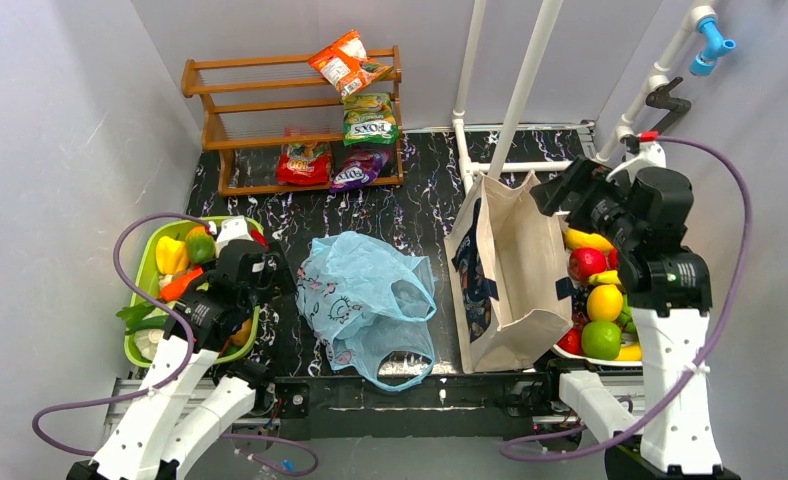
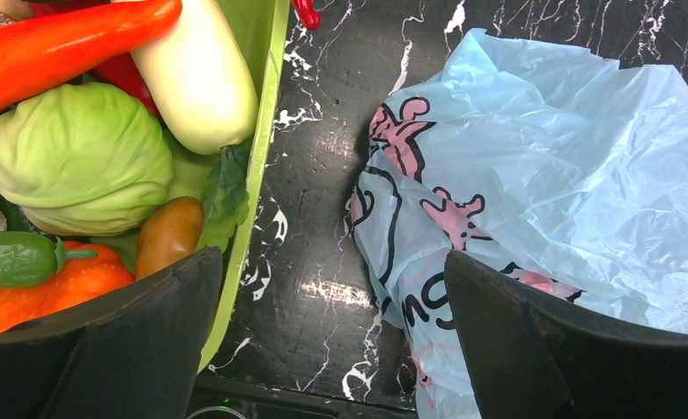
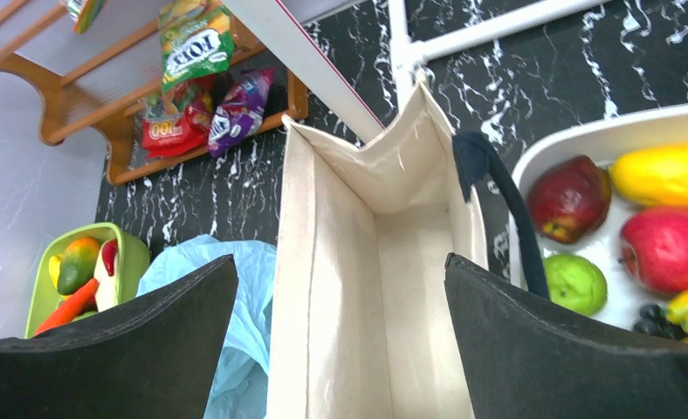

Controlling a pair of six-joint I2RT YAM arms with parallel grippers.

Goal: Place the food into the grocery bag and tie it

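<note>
The light-blue grocery bag [image 1: 370, 300] lies crumpled and flat on the black table, its handles toward the near edge; it also shows in the left wrist view [image 2: 567, 166]. My left gripper [image 1: 280, 280] is open and empty, well above the table between the green basket and the bag [image 2: 332, 262]. My right gripper [image 1: 548, 197] is open and empty above the mouth of the canvas tote [image 3: 340, 262]. A red apple [image 3: 670, 247] and a green round fruit [image 3: 574, 282] lie in the white tray. Orange [image 1: 345, 62] and green [image 1: 370, 118] snack packets sit on the wooden rack.
A beige canvas tote [image 1: 510, 280] with navy handles stands open right of the bag. A white tray [image 1: 590, 358] of fruit is at the far right. A green basket [image 1: 135, 300] of vegetables is at the left. The wooden rack [image 1: 270, 100] stands at the back. White poles rise behind the tote.
</note>
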